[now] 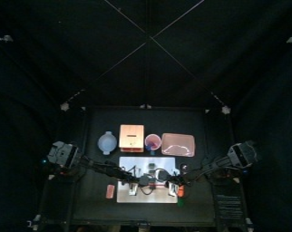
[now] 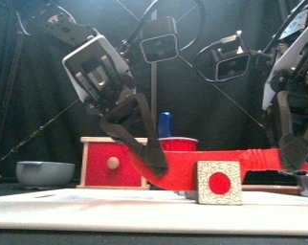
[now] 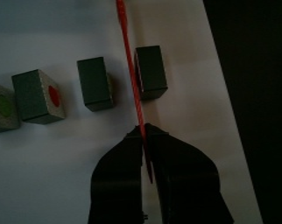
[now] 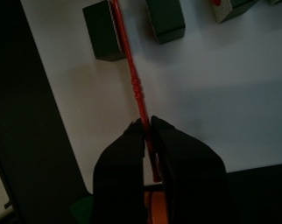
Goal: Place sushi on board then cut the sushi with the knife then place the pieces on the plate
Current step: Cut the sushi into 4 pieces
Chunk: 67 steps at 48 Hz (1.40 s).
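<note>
Several dark green sushi pieces lie apart in a row on the white cutting board (image 2: pixel 105 207); the front view shows one (image 2: pixel 221 183) end-on, speckled with a red centre. The red knife (image 2: pixel 253 159) hangs level between two of them. My left gripper (image 2: pixel 146 161) is shut on one end of it and my right gripper (image 2: pixel 295 158) on the other. In the left wrist view the blade (image 3: pixel 130 79) runs edge-on from the left gripper (image 3: pixel 144 131) past one piece (image 3: pixel 151 73). In the right wrist view it (image 4: pixel 128 66) leaves the right gripper (image 4: pixel 144 125) beside another piece (image 4: pixel 105 31).
Behind the board stand the blue-grey bowl (image 1: pixel 106 141), the wooden box (image 1: pixel 131 138) with its red drawer front (image 2: pixel 115 163), the red cup (image 1: pixel 152 140) holding the blue knife (image 2: pixel 165 122), and the pink tray (image 1: pixel 177 143) at the back right.
</note>
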### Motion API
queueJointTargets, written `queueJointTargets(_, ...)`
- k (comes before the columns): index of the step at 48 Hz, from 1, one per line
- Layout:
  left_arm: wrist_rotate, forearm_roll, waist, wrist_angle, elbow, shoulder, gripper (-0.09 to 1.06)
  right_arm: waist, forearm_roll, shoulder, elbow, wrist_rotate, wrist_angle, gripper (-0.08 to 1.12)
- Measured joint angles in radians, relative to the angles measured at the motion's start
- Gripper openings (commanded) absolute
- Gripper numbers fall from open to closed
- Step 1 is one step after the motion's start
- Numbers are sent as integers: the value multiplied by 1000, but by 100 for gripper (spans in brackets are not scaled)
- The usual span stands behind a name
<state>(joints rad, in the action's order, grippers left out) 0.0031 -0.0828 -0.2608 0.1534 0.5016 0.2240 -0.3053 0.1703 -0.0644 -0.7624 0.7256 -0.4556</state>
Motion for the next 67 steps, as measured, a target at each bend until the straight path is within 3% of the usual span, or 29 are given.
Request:
queueJointTargets(6,0,21,0,8,2,-32,44,-2,11,-31,6,0,-12,37)
queueJointTargets(16,2,83,-2,12,9,-110,56,-2,31,-97,8,0,-38,37)
queueJointTargets(29,6,103,2,12,14,-156,71,2,43,-184,5,3,-55,37)
queueJointTargets(39,5,164,14,-5,35,-235,73,6,26,-291,-17,5,-103,37)
queueJointTargets(52,3,210,23,-124,118,-330,73,11,-74,-445,-120,17,-187,37)
queueJointTargets(67,0,212,83,-351,241,-394,72,17,-215,-617,-225,14,-259,38)
